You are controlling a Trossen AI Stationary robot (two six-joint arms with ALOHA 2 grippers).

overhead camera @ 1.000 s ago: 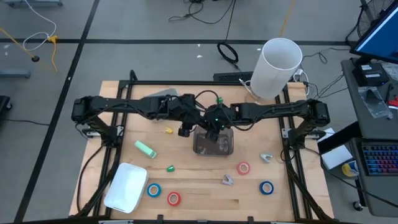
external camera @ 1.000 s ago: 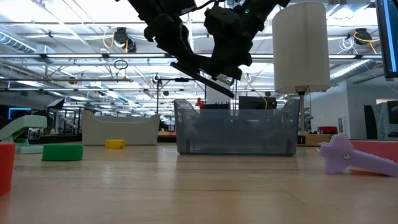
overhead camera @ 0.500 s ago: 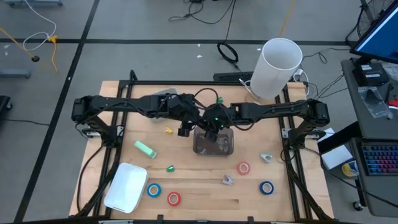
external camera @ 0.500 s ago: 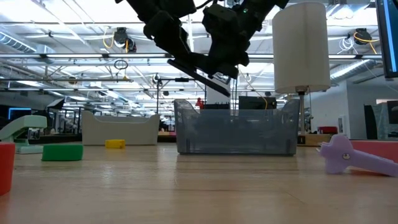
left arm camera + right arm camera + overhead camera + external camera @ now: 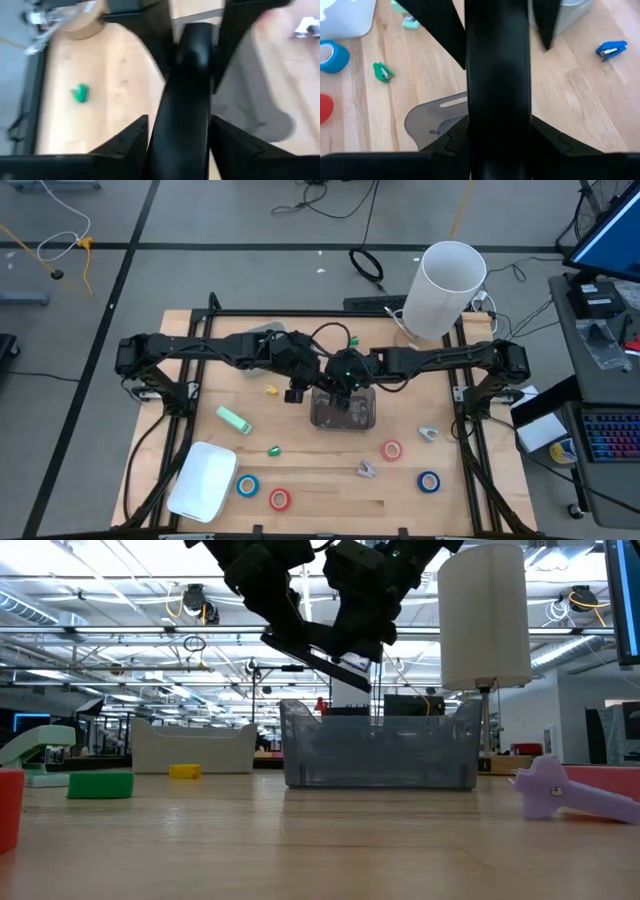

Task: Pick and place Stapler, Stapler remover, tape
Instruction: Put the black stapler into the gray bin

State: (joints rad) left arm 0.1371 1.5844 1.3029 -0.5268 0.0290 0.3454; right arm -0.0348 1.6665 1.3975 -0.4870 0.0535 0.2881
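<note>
Black stapler (image 5: 322,648) between both claws above bin (image 5: 380,755); no legible writing

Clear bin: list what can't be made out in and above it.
- Clear bin contents: arms cover part in high view; hazy wall in low view.
- Black bar in right tool: identity unclear; wrist views show it close, blurred.
- Left tool: contact with bar unclear, arms overlap in high view.
</note>
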